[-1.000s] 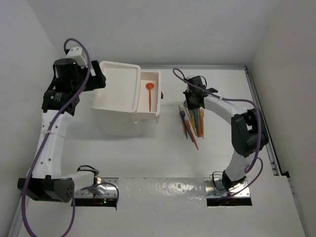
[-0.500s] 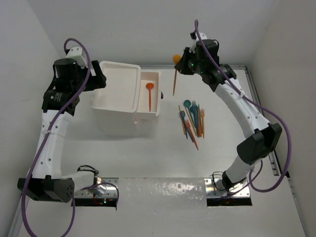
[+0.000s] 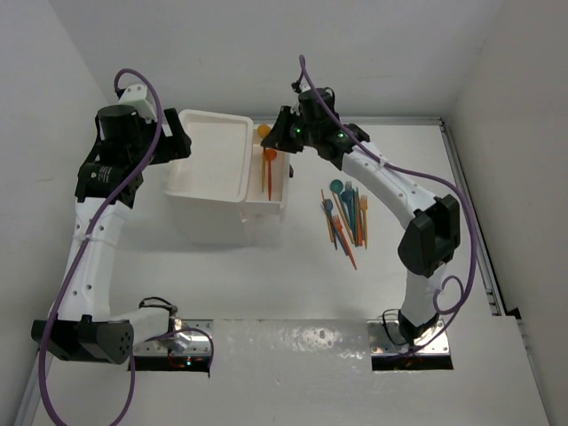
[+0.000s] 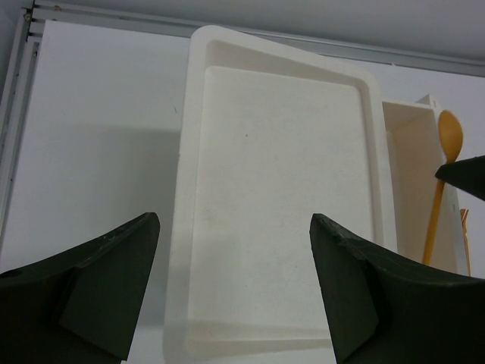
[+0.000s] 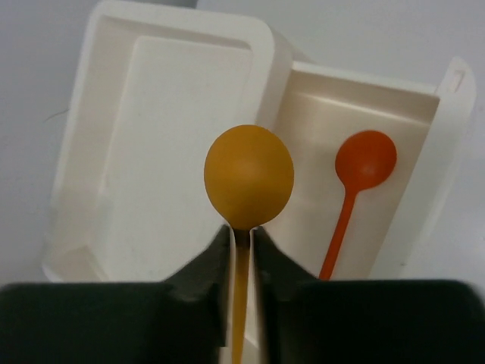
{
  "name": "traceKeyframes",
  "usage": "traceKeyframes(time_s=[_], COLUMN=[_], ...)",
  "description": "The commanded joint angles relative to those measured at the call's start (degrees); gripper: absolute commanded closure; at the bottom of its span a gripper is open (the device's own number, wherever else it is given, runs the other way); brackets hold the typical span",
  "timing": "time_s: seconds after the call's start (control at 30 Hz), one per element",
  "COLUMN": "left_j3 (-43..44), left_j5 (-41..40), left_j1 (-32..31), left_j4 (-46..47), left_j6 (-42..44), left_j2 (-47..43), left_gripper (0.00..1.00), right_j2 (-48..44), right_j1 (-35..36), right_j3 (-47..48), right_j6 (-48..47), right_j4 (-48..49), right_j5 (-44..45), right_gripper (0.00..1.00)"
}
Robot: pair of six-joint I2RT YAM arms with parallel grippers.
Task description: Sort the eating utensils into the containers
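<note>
My right claw (image 5: pixel 241 231) is closed narrowly on the handle of the amber plastic spoon (image 5: pixel 248 176), above the pulled-out white plastic drawer (image 5: pixel 303 144). An orange plastic spoon (image 5: pixel 366 157) lies in that drawer. My left claw (image 4: pixel 233 220) stands wide.

Robot lab cell: bare white table (image 3: pixel 293 284), plain white walls (image 3: pixel 266 53), left arm (image 3: pixel 89 248), right arm (image 3: pixel 395 191) bolted on.

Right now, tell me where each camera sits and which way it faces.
Top external: above and behind the arm bases, looking down on the table; both arms, the drawer box, the loose cutlery.
Left wrist: on the left arm, facing down at the box's top; the open left gripper frames it.
Right wrist: on the right arm, looking down over the open drawer; the right gripper pinches a yellow spoon.
Shared: both wrist views show the yellow spoon and drawer.
</note>
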Motion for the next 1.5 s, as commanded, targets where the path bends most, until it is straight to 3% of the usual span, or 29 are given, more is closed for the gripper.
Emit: traceKeyframes(time_s=[0.0, 0.1, 0.2, 0.27, 0.4, 0.53, 0.77, 1.1, 1.47], left_j3=[0.39, 0.38, 0.56, 0.91, 0.91, 0.65, 0.65, 1.44, 2.06], left_j5=[-0.11, -0.11, 0.07, -0.02, -0.02, 0.07, 0.42, -0.64, -1.25], left_j1=[-0.46, -0.46, -0.46, -0.46, -0.46, -0.46, -0.46, -0.46, -0.46], left_j4=[0.66, 0.75, 0.83, 0.83, 0.75, 0.83, 1.18, 0.75, 0.57], left_j6=[-0.03, 0.06, 0.06, 0.14, 0.15, 0.23, 0.15, 0.23, 0.76], left_j2=[-1.26, -1.17, -1.08, -1.08, -0.99, -0.99, -0.64, -0.38, 0.15], left_gripper=[0.21, 0.21, 0.21, 0.21, 0.21, 0.21, 0.21, 0.21, 0.21], right_j2=[-1.30, -2.88, -5.08, -7.71, -12.11, -15.01, -9.58, 2.11, 7.22], right_j1=[0.36, 0.36, 0.19, -0.60, -5.25, -11.14, -12.56, -14.05, -15.02], right_j3=[-0.01, -1.50, -3.26, -4.14, -11.32, -20.13, -26.20, -24.10, -23.66], right_j6=[-0.14, -2.68, -6.81, -11.01, -15.60, -19.47, -30.63, -32.22, -32.66], right_j4=[0.17, -1.06, -2.81, -3.87, -5.80, -5.45, -6.08, -6.86, -6.60], right_j5=[0.64, 2.57, 6.43, 10.81, 15.57, 15.23, 15.94, 15.76, 15.94], right_gripper=[0.74, 0.62, 0.59, 0.62, 0.79, 0.81, 0.82, 0.81, 0.80])
